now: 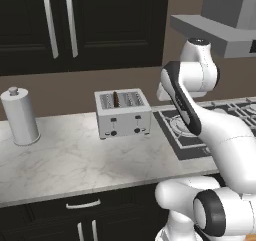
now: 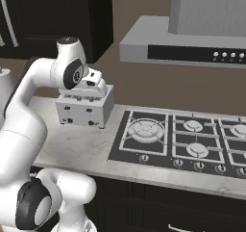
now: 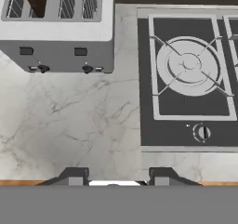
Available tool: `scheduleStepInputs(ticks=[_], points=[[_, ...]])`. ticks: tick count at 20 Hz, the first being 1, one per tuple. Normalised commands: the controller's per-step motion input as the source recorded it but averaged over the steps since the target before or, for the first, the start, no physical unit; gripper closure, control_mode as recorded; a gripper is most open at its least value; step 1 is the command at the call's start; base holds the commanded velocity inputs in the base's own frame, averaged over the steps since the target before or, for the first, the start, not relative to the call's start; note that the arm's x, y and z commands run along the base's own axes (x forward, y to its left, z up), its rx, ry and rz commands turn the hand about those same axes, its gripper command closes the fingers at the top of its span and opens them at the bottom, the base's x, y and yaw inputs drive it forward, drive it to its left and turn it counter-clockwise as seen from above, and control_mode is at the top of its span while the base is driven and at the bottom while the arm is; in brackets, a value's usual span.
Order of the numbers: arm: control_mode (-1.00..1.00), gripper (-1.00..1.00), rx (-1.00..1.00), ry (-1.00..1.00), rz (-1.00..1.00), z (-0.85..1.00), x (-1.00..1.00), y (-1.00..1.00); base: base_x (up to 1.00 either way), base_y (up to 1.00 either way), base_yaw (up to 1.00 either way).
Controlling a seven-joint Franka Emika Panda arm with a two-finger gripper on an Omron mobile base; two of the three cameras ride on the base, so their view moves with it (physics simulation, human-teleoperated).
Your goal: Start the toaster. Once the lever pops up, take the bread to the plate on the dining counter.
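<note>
hand (image 3: 115,175): we see it wide open, holding nothing, above worktop (image 3: 79,125) | bread (image 1: 116,99) in toaster (image 1: 123,113) slot

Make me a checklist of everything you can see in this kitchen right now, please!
Surface: marbled worktop, bare in front of the toaster.
Job's things: toaster by the wall; bread standing in a slot.
Clutter: white canister left of the toaster.
Grippers: gripper open, holding nothing, above the worktop.
Cables: nothing seen.
Surroundings: gas hob, range hood, dark cabinets.
</note>
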Motion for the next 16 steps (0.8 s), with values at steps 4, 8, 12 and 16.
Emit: scheduleStepInputs(ticks=[4,8,12,16], points=[[-1.00,-1.00,0.00,0.00,0.00,0.00,0.01,0.08,0.00,0.00,0.00],[-1.00,-1.00,0.00,-0.05,0.00,-0.14,0.00,0.26,0.00,0.00,0.00],[-1.00,-1.00,0.00,-0.20,0.00,-0.28,-0.10,0.43,0.00,0.00,0.00],[-1.00,-1.00,0.00,-0.33,0.00,-0.26,-0.29,0.41,0.00,0.00,0.00]])
